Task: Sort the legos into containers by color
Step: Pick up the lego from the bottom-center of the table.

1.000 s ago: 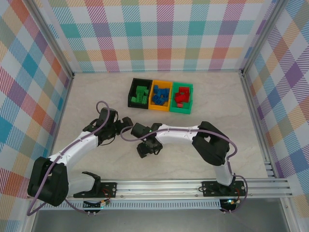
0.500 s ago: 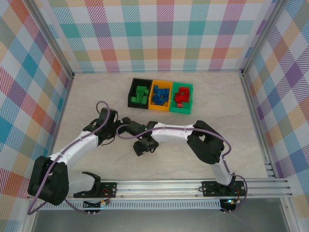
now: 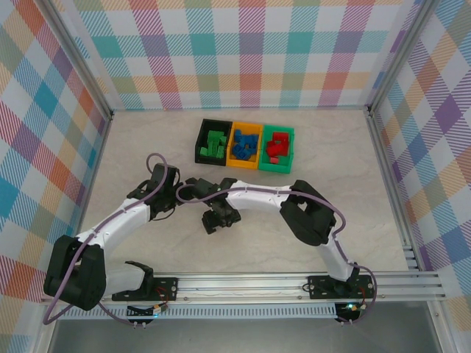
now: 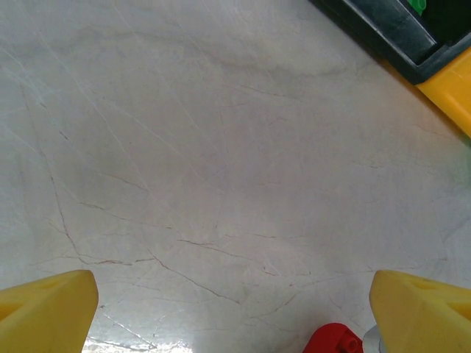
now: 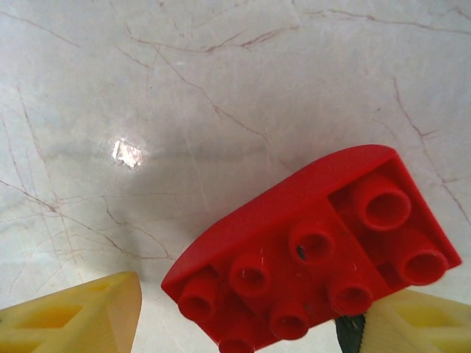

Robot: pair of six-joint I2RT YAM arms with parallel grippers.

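Observation:
A red lego [image 5: 309,257], curved on one side and studs up, lies on the table between the fingers of my right gripper [image 5: 250,323]. The jaws stand open around it: the right finger is at its corner and a small gap shows at the left finger. From above, the right gripper [image 3: 219,218] points down at mid-table. My left gripper [image 4: 232,309] hangs open over bare table, and a red lego [image 4: 333,340] peeks in by its right finger. The containers stand in a row: black [image 3: 213,142] with green legos, orange [image 3: 244,145] with blue ones, green [image 3: 278,148] with red ones.
The two arms come close together left of mid-table, with the left gripper [image 3: 190,185] right beside the right arm's forearm. A corner of the black bin [image 4: 390,29] and the orange bin [image 4: 449,88] lie ahead of the left gripper. Checked walls enclose the table.
The right arm has swung to the left, carrying its gripper a little left and towards the left gripper. The left arm has held still.

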